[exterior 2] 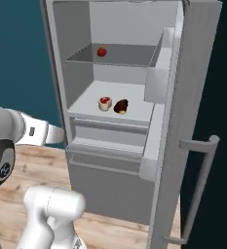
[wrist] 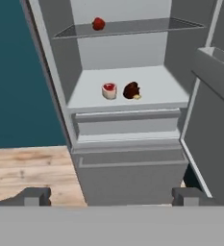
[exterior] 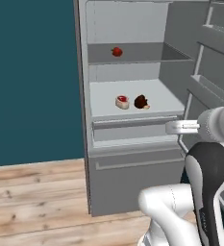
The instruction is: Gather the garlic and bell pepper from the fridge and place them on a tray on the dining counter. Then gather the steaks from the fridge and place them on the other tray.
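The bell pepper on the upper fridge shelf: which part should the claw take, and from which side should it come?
Probably the round body of the bell pepper, one finger on each side, coming straight in through the open front of the fridge. It sits alone near the left of its shelf, with open space above it up to the fridge ceiling.

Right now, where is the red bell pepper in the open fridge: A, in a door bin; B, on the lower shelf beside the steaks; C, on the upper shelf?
C: the bell pepper sits alone on the upper shelf, above the steaks.
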Tool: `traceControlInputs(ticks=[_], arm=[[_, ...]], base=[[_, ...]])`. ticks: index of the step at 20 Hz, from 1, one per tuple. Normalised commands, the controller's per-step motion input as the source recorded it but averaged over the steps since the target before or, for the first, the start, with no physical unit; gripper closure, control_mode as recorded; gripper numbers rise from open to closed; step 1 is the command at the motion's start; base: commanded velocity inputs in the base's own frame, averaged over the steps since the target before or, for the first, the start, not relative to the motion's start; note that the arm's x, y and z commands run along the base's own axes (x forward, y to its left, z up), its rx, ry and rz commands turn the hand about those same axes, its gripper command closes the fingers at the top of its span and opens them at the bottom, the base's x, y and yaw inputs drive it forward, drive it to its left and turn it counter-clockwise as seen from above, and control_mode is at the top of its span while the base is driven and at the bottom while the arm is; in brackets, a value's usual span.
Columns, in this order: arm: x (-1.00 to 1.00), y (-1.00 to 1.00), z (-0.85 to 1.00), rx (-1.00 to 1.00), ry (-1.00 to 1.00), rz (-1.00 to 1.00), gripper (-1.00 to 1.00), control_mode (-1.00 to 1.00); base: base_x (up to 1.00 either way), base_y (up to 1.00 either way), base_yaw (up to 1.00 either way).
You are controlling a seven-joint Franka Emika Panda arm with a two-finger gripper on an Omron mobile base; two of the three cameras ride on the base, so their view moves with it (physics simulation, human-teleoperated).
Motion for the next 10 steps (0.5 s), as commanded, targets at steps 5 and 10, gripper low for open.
traceControlInputs(ticks=[5,10], arm=[[0.0,0.0,0.0,0.0,0.0,0.0,-1.0,1.0],[0.0,0.0,0.0,0.0,0.0,0.0,-1.0,1.0]], base=[[1.0,-0.11,-0.08],[1.0,-0.13,-0.02]])
